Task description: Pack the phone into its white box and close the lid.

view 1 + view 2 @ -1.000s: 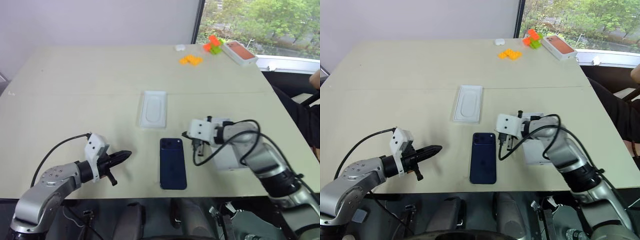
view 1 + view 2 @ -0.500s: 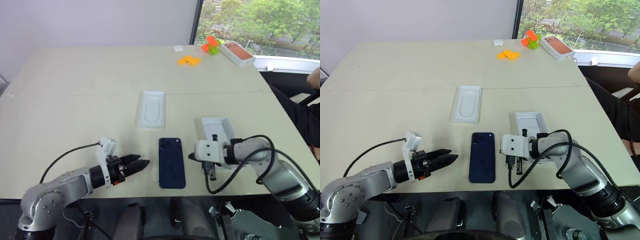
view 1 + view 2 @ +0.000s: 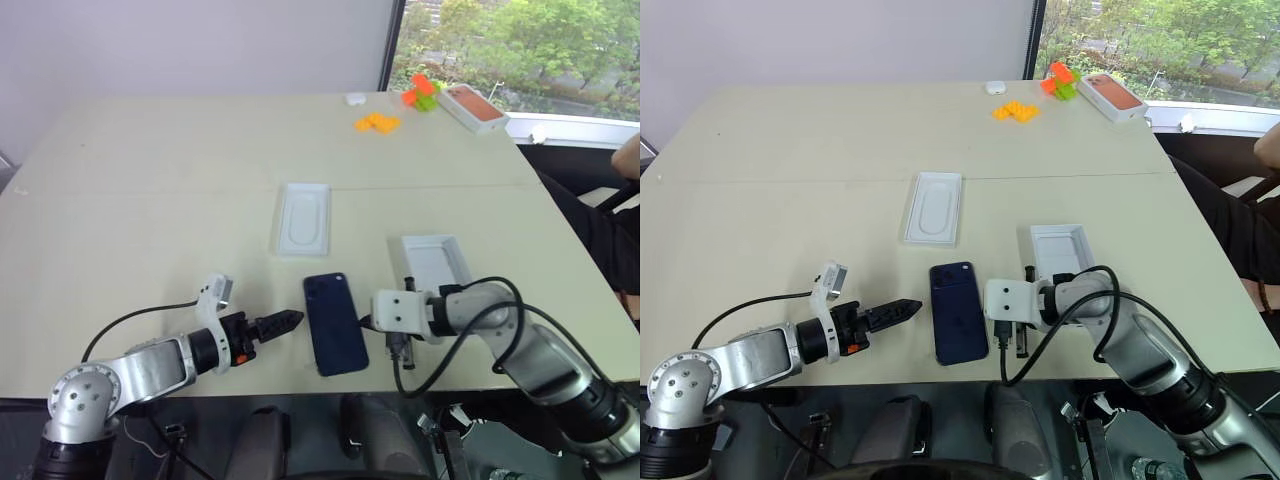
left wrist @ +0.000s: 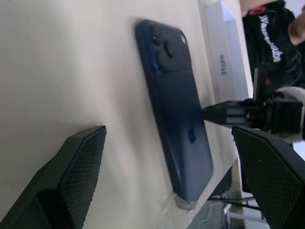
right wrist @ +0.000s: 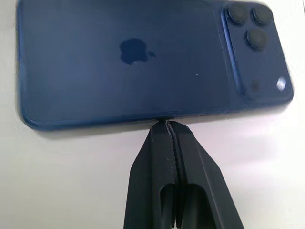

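The dark blue phone (image 3: 335,323) lies back up near the table's front edge, skewed, its camera bump on the far end. My left gripper (image 3: 291,320) is open just left of it, low over the table, and its fingers (image 4: 71,176) straddle the view of the phone (image 4: 176,109). My right gripper (image 5: 166,125) is shut, its tip against the phone's right long edge. The white box (image 3: 304,217), a shallow tray with an oval recess, lies beyond the phone. The lid (image 3: 433,262) rests open side up, right of the phone.
At the far right of the table are orange blocks (image 3: 379,122), orange and green blocks (image 3: 421,90), a white box with an orange-red top (image 3: 477,107) and a small white object (image 3: 355,98). A person's arm (image 3: 630,158) shows at the right edge.
The left gripper rolled, opened and moved right toward the phone. The shut right gripper came back and left against the phone's edge; the phone slid left and skewed.
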You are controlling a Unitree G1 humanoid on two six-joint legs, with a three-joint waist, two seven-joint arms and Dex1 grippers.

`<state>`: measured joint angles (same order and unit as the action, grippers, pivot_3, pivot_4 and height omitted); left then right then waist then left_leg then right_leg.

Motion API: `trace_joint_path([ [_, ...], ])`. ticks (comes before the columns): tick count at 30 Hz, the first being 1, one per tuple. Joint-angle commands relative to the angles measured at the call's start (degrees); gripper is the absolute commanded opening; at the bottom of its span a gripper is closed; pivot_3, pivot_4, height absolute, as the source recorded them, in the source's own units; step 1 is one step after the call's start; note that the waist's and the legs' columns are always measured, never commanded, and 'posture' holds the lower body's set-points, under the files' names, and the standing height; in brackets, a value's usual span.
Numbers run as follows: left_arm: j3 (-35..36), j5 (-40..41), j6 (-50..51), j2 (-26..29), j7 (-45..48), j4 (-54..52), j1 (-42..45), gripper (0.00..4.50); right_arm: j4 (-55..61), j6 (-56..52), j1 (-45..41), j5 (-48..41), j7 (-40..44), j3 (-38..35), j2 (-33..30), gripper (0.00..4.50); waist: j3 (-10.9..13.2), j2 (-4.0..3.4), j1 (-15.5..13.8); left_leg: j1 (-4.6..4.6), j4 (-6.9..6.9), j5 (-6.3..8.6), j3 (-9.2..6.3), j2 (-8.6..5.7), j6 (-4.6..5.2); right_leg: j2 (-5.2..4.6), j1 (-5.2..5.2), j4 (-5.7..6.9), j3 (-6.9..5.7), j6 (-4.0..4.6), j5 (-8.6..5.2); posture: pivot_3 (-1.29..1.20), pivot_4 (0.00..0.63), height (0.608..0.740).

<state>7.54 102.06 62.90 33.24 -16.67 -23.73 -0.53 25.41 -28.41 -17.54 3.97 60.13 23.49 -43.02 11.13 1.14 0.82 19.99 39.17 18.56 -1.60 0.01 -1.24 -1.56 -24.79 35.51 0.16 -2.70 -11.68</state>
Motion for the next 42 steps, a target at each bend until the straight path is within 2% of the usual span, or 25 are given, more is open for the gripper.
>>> trace_joint_path([
  [1, -4.5, 5.7, -2.2, 2.3, -5.4, 0.5, 0.0, 4.47, 0.4, 0.5, -1.9, -0.7, 0.1, 1.7, 2.5, 0.0, 0.0, 0.0, 0.0, -0.02, -0.01, 0.0, 0.0, 0.0, 0.0, 0.03, 0.0, 0.0, 0.0, 0.0, 0.0, 0.0, 0.15, 0.74],
  [5, -7.5, 10.3, -4.9, 5.4, -8.9, 0.4, 0.5, 4.47, -0.1, 1.1, -2.4, -0.6, 0.6, 2.5, 3.1, 0.0, 0.0, -0.01, -0.1, 0.0, -0.03, -0.01, 0.0, -0.01, -0.02, 0.0, 0.0, -0.02, 0.0, 0.19, 0.11, 0.0, 0.15, 0.74],
  [11, -8.8, 10.9, -7.9, 8.2, -8.7, -1.1, -0.8, 4.47, 1.0, 0.9, -1.2, -2.1, 2.1, 0.8, 0.4, 0.0, 0.0, -0.02, -0.1, 0.08, -0.04, 0.0, 0.04, -0.05, -0.03, -0.09, 0.0, -0.19, 0.02, 0.21, 0.11, 0.0, 0.15, 0.74],
  [17, -9.5, 10.9, -9.7, 8.7, -8.4, -1.8, -1.9, 4.47, 3.7, -0.5, 0.5, -5.8, 4.7, 1.1, -0.7, 0.0, 0.0, -0.01, -0.2, 0.12, -0.04, 0.0, 0.04, -0.09, -0.03, -0.11, 0.02, -0.25, 0.01, 0.19, 0.1, 0.0, 0.15, 0.74],
  [23, -10.6, 10.9, -10.9, 8.8, -8.6, -1.9, -1.9, 4.47, 0.5, -2.5, -2.4, -5.1, 1.8, 3.1, 5.6, 0.0, 0.0, -0.02, -0.1, 0.02, -0.07, -0.01, 0.03, -0.03, -0.03, 0.01, 0.04, -0.2, 0.0, 0.03, -0.01, 0.0, 0.15, 0.74],
  [29, -11.1, 10.9, -11.8, 8.6, -8.7, -1.9, -1.6, 4.47, -0.9, -2.2, -3.9, -4.6, 2.2, 4.7, 7.3, 0.0, 0.0, -0.03, -0.2, 0.04, -0.07, -0.02, 0.0, -0.04, -0.05, -0.03, 0.03, -0.2, -0.03, 0.03, -0.01, 0.0, 0.15, 0.74],
  [36, -11.8, 10.9, -13.1, 7.8, -9.6, -1.3, -0.3, 4.47, -2.2, -2.0, -4.8, -3.9, 1.1, 4.6, 7.7, 0.0, 0.0, -0.02, -0.3, 0.16, -0.06, -0.02, 0.01, -0.15, -0.05, -0.27, 0.04, -0.3, -0.03, 0.06, 0.02, 0.0, 0.15, 0.74],
  [42, -10.4, 10.9, -13.2, 8.9, -8.9, -2.2, -1.2, 4.47, -3.2, -1.2, -5.0, -3.7, 0.6, 1.9, 4.8, 0.0, 0.0, -0.03, -0.3, 0.16, -0.05, -0.02, -0.01, -0.16, -0.05, -0.26, 0.05, -0.3, -0.04, 0.0, -0.01, 0.0, 0.15, 0.74],
])
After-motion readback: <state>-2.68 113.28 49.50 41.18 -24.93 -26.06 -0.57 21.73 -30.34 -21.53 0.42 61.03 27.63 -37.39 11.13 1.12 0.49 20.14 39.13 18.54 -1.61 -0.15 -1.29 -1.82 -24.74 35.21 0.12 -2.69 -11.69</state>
